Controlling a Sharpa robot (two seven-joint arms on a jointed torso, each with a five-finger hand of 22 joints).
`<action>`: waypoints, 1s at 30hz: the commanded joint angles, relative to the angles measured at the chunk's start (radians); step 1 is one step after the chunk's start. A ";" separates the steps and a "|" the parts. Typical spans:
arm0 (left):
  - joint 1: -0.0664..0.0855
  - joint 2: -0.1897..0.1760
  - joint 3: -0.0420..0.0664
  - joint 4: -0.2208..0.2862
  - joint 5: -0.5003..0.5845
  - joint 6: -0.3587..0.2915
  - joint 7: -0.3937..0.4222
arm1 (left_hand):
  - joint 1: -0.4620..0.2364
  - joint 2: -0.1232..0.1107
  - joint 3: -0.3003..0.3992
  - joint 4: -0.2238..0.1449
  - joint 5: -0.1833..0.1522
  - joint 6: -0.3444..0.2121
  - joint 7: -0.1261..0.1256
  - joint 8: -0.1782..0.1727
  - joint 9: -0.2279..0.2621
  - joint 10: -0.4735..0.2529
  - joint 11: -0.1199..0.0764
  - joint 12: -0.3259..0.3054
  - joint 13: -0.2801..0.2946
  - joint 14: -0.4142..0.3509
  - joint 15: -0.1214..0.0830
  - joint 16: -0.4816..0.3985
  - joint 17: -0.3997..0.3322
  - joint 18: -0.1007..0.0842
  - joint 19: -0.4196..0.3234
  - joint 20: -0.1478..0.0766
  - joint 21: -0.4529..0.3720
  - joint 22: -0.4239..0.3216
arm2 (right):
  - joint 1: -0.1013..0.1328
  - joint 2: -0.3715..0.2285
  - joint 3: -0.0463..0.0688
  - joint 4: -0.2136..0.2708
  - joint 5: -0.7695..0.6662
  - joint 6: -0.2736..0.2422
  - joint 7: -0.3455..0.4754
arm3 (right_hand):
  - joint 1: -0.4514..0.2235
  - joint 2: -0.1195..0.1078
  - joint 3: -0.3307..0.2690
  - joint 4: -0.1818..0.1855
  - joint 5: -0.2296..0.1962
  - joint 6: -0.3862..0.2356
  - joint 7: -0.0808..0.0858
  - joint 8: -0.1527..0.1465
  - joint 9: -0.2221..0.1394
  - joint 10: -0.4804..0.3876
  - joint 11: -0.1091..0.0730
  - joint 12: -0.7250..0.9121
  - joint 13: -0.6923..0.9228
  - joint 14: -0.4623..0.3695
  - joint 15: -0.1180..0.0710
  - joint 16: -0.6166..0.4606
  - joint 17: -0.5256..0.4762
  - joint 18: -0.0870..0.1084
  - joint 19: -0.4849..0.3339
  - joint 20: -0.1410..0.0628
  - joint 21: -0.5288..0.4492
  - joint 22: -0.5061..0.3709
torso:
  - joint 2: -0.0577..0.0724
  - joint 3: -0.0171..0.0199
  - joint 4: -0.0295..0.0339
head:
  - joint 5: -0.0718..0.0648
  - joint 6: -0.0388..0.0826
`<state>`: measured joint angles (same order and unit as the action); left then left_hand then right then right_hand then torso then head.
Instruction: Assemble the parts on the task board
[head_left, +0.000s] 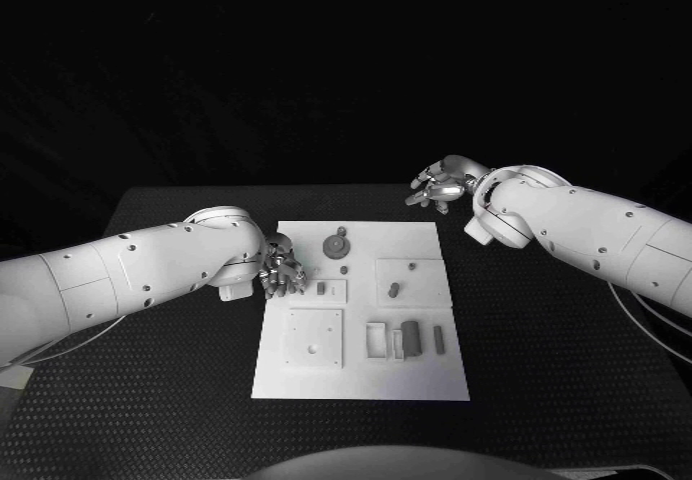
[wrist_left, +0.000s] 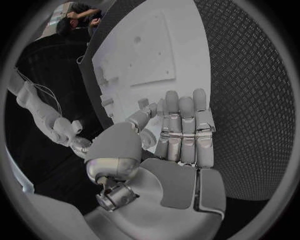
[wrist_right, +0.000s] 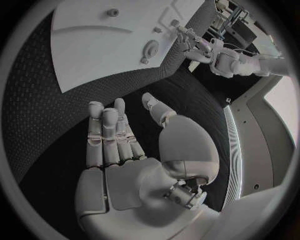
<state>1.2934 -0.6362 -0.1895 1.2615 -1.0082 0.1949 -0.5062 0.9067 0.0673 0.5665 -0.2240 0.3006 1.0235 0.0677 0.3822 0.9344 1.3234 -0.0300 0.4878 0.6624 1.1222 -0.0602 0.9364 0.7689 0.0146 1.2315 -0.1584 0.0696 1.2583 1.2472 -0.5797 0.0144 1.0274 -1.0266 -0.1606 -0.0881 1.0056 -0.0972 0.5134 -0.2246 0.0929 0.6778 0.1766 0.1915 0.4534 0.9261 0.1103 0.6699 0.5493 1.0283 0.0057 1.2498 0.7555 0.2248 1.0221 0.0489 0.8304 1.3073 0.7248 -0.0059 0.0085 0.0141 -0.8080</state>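
Hands first: we see our left hand at the left edge of the flat white rectangular task board, which lies in the middle of the black textured surface. In the left wrist view this hand has its fingers straight and side by side, the thumb set a little apart, and it holds nothing. Our right hand is above the far right corner of the board, off the white plate and over the dark surface; the right wrist view shows the hand with fingers extended together, thumb apart, nothing in its grasp.

On the board we make out several small grey parts: a round disc-shaped piece near the far edge, a short oblong peg on a raised square right of centre, and a dark upright block beside a slim bar in the near right section. A square plate with a small hole sits in the near left section.
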 joint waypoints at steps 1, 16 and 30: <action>-0.001 0.001 0.000 0.001 -0.006 0.023 -0.005 | 0.012 0.009 0.028 -0.022 0.005 0.001 0.000 -0.003 0.002 -0.001 -0.006 0.004 0.000 0.001 -0.005 0.004 -0.001 -0.015 0.004 -0.004 -0.001 0.002 | 0.000 0.000 0.000 0.001 -0.007 0.011 0.004 | -0.002 0.005 0.001 0.005 0.002 -0.002 0.048 0.007 -0.002 -0.009 0.002 0.006 -0.002 -0.003 -0.004 0.004 -0.001 0.037 -0.001 -0.009 -0.004 0.018 | 0.000 0.0002 0.0006 | 0.000 -0.001; -0.005 0.005 -0.001 -0.003 -0.010 -0.013 -0.002 | 0.011 0.009 0.028 -0.021 0.005 0.001 0.000 -0.005 0.002 -0.001 -0.005 0.004 -0.001 0.000 -0.005 0.004 -0.002 -0.014 0.003 -0.003 -0.002 0.002 | 0.000 -0.001 0.000 0.004 -0.007 0.011 0.003 | -0.002 0.005 0.001 0.005 0.002 -0.002 0.048 0.007 -0.002 -0.009 0.002 0.007 -0.002 -0.003 -0.004 0.005 -0.001 0.037 -0.001 -0.009 -0.004 0.018 | 0.000 0.0012 0.0002 | -0.003 -0.003; -0.006 0.007 -0.001 0.000 -0.011 -0.026 -0.003 | 0.011 0.008 0.028 -0.021 0.005 0.002 0.000 -0.007 0.003 0.000 -0.006 0.006 -0.001 0.001 -0.005 0.005 -0.002 -0.014 0.004 -0.004 -0.001 0.002 | 0.000 -0.003 0.000 0.005 -0.007 0.013 0.002 | -0.002 0.005 0.001 0.005 0.002 -0.002 0.048 0.007 -0.002 -0.009 0.002 0.007 -0.002 -0.003 -0.004 0.005 -0.001 0.037 -0.001 -0.009 -0.004 0.018 | 0.000 0.0009 -0.0006 | -0.011 -0.004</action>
<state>1.2883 -0.6323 -0.1902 1.2603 -1.0133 0.1790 -0.5095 0.9067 0.0673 0.5662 -0.2243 0.3015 1.0235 0.0677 0.3746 0.9364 1.3239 -0.0283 0.4877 0.6623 1.1218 -0.0597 0.9363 0.7682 0.0146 1.2334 -0.1603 0.0696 1.2595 1.2472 -0.5823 0.0144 1.0302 -1.0267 -0.1601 -0.0886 1.0057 -0.0972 0.5134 -0.2247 0.0928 0.6737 0.1772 0.1951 0.4527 0.9238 0.1126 0.6698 0.5485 1.0281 0.0059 1.2499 0.7557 0.2248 1.0240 0.0470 0.8303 1.3073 0.7246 -0.0043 0.0077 0.0069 -0.8112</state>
